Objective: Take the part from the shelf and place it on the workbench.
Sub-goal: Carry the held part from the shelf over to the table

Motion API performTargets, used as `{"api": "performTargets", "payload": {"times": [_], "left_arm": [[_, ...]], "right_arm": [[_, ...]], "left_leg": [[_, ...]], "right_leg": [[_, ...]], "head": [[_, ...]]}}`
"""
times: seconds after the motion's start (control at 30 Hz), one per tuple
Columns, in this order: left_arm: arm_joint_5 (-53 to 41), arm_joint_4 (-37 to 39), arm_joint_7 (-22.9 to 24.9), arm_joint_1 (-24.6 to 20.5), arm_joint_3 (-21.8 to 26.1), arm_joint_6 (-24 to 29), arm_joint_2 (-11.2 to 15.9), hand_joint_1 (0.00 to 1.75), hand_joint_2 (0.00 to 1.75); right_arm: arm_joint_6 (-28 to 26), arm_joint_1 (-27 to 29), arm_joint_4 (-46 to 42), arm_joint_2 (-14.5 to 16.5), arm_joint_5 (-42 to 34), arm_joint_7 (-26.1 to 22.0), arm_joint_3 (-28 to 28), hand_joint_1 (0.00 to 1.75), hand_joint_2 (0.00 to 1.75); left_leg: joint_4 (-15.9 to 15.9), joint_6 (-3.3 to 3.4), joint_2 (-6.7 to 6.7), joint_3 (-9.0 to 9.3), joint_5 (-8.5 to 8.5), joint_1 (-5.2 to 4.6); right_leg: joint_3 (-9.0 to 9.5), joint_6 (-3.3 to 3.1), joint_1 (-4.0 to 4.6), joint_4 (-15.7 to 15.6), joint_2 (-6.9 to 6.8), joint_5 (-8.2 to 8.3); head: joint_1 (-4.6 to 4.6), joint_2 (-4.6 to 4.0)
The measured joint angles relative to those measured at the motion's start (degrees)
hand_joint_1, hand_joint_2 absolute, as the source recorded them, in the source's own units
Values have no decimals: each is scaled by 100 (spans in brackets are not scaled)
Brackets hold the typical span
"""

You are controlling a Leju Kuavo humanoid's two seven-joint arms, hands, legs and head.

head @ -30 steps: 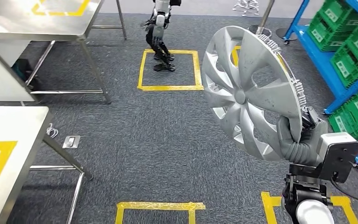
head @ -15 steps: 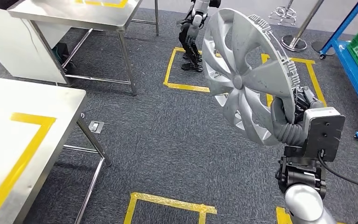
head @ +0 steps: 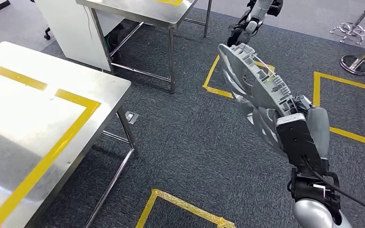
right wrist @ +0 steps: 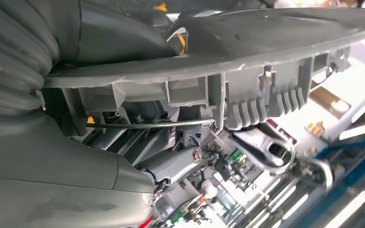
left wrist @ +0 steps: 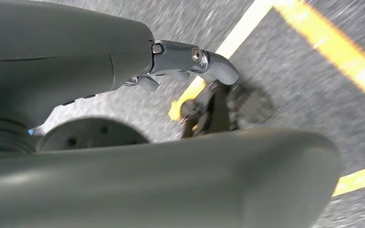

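Note:
The part is a silver hubcap (head: pixel 250 84), seen nearly edge-on with its ribbed back rim turned towards me. My right hand (head: pixel 314 122) grips it at its lower edge and holds it up over the carpet, right of centre in the head view. In the right wrist view the hubcap's rim (right wrist: pixel 247 42) with its clips runs across the right hand (right wrist: pixel 76 156), pinched between thumb and fingers. The steel workbench (head: pixel 100 85), marked with a yellow tape rectangle, stands to the left, apart from the hubcap. My left hand (left wrist: pixel 123 61) hangs over the floor and holds nothing.
A second steel table (head: pixel 138 9) stands behind the workbench, with a white cabinet (head: pixel 71 33) beside it. Another robot (head: pixel 254 19) stands at the far side by a yellow floor square (head: pixel 214 78). More tape squares (head: pixel 347 109) and a post base (head: pixel 356 64) lie to the right.
My view has swung left: the blue shelf has left the picture and the workbench now takes up the left side. The hubcap has turned from face-on to nearly edge-on in my right hand.

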Motion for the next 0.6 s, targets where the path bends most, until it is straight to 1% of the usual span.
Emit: {"api": "performTargets", "payload": {"times": [0.03, 0.07, 0.1, 0.13, 0.17, 0.2, 0.23, 0.27, 0.3, 0.33, 0.37, 0.4, 0.43, 0.47, 0.5, 0.53, 0.57, 0.6], "left_arm": [[1, 1, 46, 4, -22, -3, -14, 0, 0], [0, 1, 81, 5, -47, -3, -26, 0, 0], [0, 2, 106, -1, -72, 0, -31, 0, 0], [7, 2, 121, -8, -92, 10, -37, 0, 0], [28, 2, 120, -14, -105, 26, -38, 0, 0], [63, 2, 101, -17, -113, 48, -38, 0, 0], [105, 2, 67, -17, -116, 74, -38, 0, 0], [145, 3, 22, -14, -116, 92, -35, 0, 0], [168, 4, -14, -14, -116, 105, -30, 0, 0], [168, 5, -35, -23, -116, 110, -27, 0, 0], [156, 3, -46, -34, -116, 107, -31, 0, 0], [133, 2, -47, -50, -117, 104, -37, 0, 0], [111, 0, -47, -65, -117, 101, -45, 0, 0], [97, -1, -48, -74, -119, 99, -51, 0, 0], [85, -1, -53, -81, -120, 99, -51, 0, 0], [78, -1, -66, -83, -121, 99, -51, 0, 0], [73, 0, -91, -83, -122, 94, -49, 0, 0], [70, 1, -122, -83, -125, 71, -43, 0, 0]], "right_arm": [[79, -49, 21, 0, 29, 34, 30, 175, 175], [136, -98, 47, 3, 43, 51, 64, 175, 175], [180, -144, 76, 6, 45, 50, 98, 175, 175], [217, -185, 113, 11, 36, 35, 136, 175, 175], [247, -232, 165, 18, 16, 4, 180, 175, 175], [271, -283, 244, 38, -12, -42, 228, 175, 175], [281, -336, 346, 75, -44, -99, 284, 175, 175], [273, -401, 484, 138, -78, -172, 348, 175, 175], [255, -469, 642, 221, -108, -252, 411, 175, 175], [237, -538, 802, 307, -132, -324, 472, 175, 175], [223, -610, 957, 387, -153, -385, 529, 175, 175], [216, -674, 1090, 446, -165, -422, 574, 175, 175], [213, -731, 1197, 492, -170, -441, 612, 175, 175], [211, -781, 1287, 526, -170, -449, 643, 175, 175], [205, -823, 1373, 562, -163, -453, 672, 175, 175], [198, -865, 1461, 598, -149, -454, 701, 175, 175], [189, -924, 1587, 641, -123, -455, 739, 175, 175], [186, -1016, 1769, 704, -83, -459, 794, 175, 175]], "left_leg": [[17, -22, 82, -32, -18, -13], [115, -39, 234, -97, -98, -30], [340, -51, 436, -213, -245, -39], [662, -73, 627, -371, -426, -40], [1018, -98, 733, -528, -587, -30], [1298, -122, 789, -648, -681, -17], [1403, -146, 821, -680, -676, -6], [1278, -168, 850, -592, -575, 6], [950, -188, 907, -392, -412, 17], [566, -194, 1007, -173, -302, 8], [239, -181, 1096, 26, -217, -1], [47, -147, 1143, 143, -187, -12], [-3, -102, 1141, 168, -208, -27], [3, -55, 1068, 165, -187, -28], [3, -11, 982, 150, -173, -22], [-2, 19, 906, 141, -162, -15], [-10, 45, 831, 135, -147, -2], [-18, 67, 769, 135, -134, 14]], "right_leg": [[36, -5, -10, -81, -79, 41], [70, -12, -26, -165, -160, 82], [93, -11, -40, -228, -246, 112], [97, -16, -35, -249, -328, 122], [87, -20, -33, -252, -412, 124], [73, -19, -33, -247, -499, 124], [61, -15, -36, -239, -581, 122], [48, -4, -43, -224, -657, 118], [37, 18, -55, -195, -733, 104], [27, 52, -64, -154, -805, 82], [14, 98, -60, -106, -871, 50], [7, 142, -51, -62, -934, 21], [3, 179, -39, -36, -996, 1], [7, 208, -29, -25, -1057, -9], [13, 232, -37, -20, -1121, -15], [-5, 263, -55, 6, -1094, -45], [-54, 292, -78, 114, -978, -133], [-152, 318, -101, 323, -822, -270]], "head": [[-1, 0], [-23, 0], [-56, 0], [-92, 0], [-118, 0], [-135, 0], [-150, 0], [-166, 0], [-186, 0], [-208, 0], [-231, 0], [-249, 0], [-253, 0], [-237, 0], [-222, 0], [-205, 0], [-189, 0], [-162, 0]]}}
